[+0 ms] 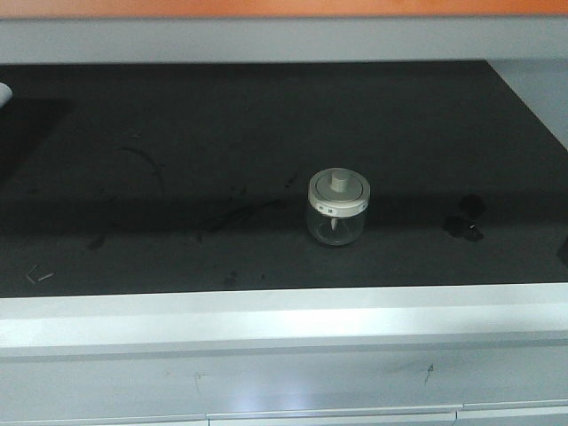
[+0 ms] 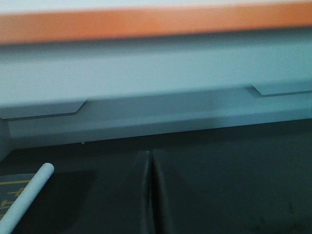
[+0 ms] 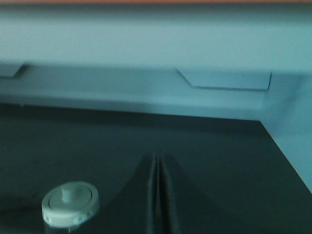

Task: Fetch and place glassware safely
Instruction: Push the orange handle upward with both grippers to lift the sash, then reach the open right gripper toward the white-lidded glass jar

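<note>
The glassware (image 1: pixel 337 209) is a small squat clear jar with a cream-white knobbed lid, standing upright on the black countertop right of the middle. In the right wrist view the glassware (image 3: pixel 70 204) shows at the lower left, its lid facing up. My right gripper (image 3: pixel 158 158) is shut, its dark fingers pressed together, to the right of the jar and apart from it. In the left wrist view my left gripper (image 2: pixel 150 155) is also shut with nothing between its fingers; no jar shows there. Neither gripper appears in the front view.
The black countertop (image 1: pixel 177 177) is walled by a grey back panel (image 1: pixel 266 40) and a grey right side wall (image 1: pixel 541 98). A white rod (image 2: pixel 27 197) lies at the left. Dark smudges (image 1: pixel 464 222) mark the surface right of the jar. A pale front ledge (image 1: pixel 266 311) runs below.
</note>
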Available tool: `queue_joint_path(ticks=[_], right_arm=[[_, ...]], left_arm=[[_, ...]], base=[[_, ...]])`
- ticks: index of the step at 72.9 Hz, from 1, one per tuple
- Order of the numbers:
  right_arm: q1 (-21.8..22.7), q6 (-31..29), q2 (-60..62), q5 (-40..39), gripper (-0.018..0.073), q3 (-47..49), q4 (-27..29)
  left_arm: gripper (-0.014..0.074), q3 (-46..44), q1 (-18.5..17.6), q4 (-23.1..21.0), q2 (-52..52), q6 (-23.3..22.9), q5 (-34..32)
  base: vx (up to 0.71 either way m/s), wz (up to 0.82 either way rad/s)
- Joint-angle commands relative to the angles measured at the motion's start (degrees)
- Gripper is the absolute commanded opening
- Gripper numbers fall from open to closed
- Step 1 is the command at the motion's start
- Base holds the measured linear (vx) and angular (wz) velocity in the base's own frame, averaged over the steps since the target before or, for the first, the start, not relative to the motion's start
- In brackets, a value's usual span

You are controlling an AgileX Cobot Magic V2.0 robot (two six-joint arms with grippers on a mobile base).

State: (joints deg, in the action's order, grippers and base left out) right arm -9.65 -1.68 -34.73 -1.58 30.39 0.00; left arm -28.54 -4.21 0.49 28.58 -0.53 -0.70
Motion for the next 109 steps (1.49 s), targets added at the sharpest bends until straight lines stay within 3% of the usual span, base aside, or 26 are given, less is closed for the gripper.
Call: queue_joint_path(ticks=[1, 14, 25, 35, 67, 79, 95, 101, 109], right_arm=[[0.09, -0.6, 2.44, -2.81, -0.0001, -0.3, -1.16], [0.09, -0.07, 8.73, -5.46, -0.0001, -9.25, 0.0], [0.09, 2.12, 13.28, -5.11, -0.0001, -13.79, 0.0], [0.09, 2.84, 14.14, -4.66, -0.0001, -15.12, 0.0], [0.09, 1.32, 13.97, -5.37, 0.0021, -15.12, -1.89], [0.09, 1.32, 13.59, -5.62, 0.0129, -15.07, -3.12], [-0.19, 1.35, 11.37, -8.8, 0.04, -14.86, -3.12], [-2.7, 1.68, 9.74, -10.88, 0.048, -14.81, -3.05], [-6.9, 2.94, 5.34, -14.14, 0.0512, -14.73, -2.69]], left_arm=[[-0.0007, 1.91, -0.08, -0.14, -3.12, -0.06, -2.72], [-0.0007, 10.49, -0.08, -0.49, -9.25, -0.71, -2.87], [-0.0007, 12.85, -0.08, -0.49, -12.94, -0.65, 1.35], [-0.0007, 12.85, -0.08, -0.49, -13.4, -0.62, 5.96], [-0.0007, 12.85, -0.08, -0.49, -13.4, -0.62, 6.17], [-0.0007, 12.85, -0.08, -0.49, -13.4, -0.62, 6.17], [-0.0007, 12.85, -0.08, -0.49, -13.4, -0.62, 6.17], [-0.0007, 12.85, -0.08, -0.49, -13.4, -0.62, 6.17], [-0.0007, 12.85, -0.08, -0.49, -13.4, -0.62, 6.17]], base=[[0.0, 0.0], [0.0, 0.0], [0.0, 0.0], [0.0, 0.0], [0.0, 0.0], [0.0, 0.0], [0.0, 0.0], [0.0, 0.0], [0.0, 0.0]])
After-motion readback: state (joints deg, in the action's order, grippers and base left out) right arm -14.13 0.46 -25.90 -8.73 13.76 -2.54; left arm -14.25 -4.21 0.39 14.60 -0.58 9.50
